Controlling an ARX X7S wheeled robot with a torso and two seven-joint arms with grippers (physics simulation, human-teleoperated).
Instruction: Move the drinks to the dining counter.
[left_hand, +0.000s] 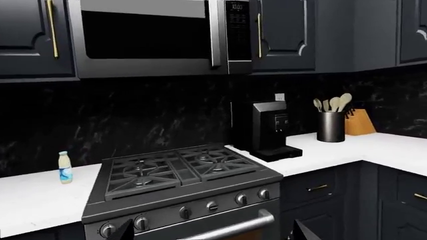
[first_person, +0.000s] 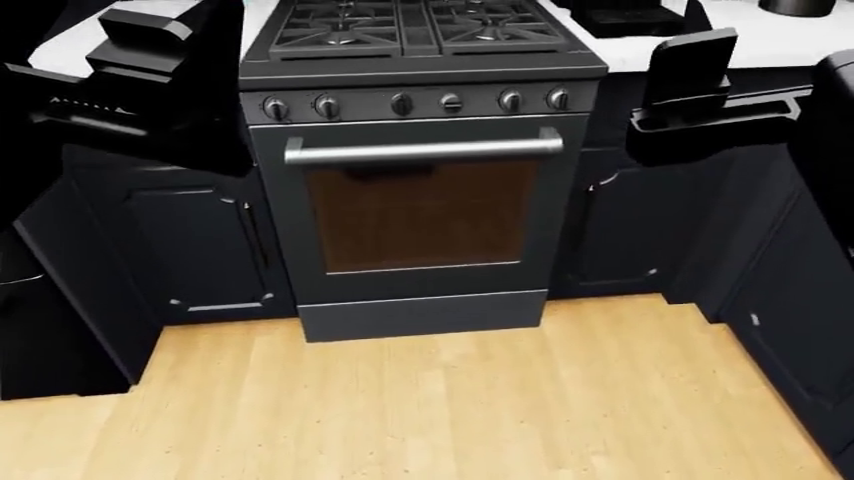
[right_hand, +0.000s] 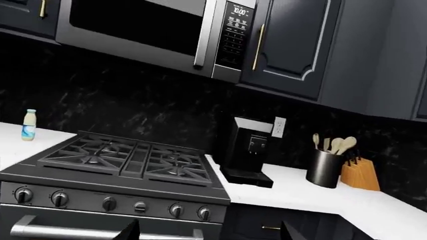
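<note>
The cream bottle with blue label (left_hand: 65, 168) stands upright on the white countertop beside the stove; it also shows in the right wrist view (right_hand: 29, 125). The beer glass, the cola bottle and the dining counter are out of view. My left gripper (left_hand: 213, 236) is open and empty, its two fingertips wide apart in front of the oven. My right gripper (right_hand: 210, 235) is open and empty too. In the head view both arms are raised, the left (first_person: 147, 70) and the right (first_person: 687, 80) on either side of the stove. Both are far from the bottle.
A black gas stove (first_person: 420, 40) with an oven door and handle (first_person: 422, 150) faces me. A microwave (left_hand: 150, 35) hangs above it. A coffee machine (left_hand: 267, 131), utensil pot (left_hand: 330, 125) and knife block (left_hand: 360, 121) stand on the narrow white top (left_hand: 373, 150) over dark drawers. Below is wooden floor (first_person: 441, 410).
</note>
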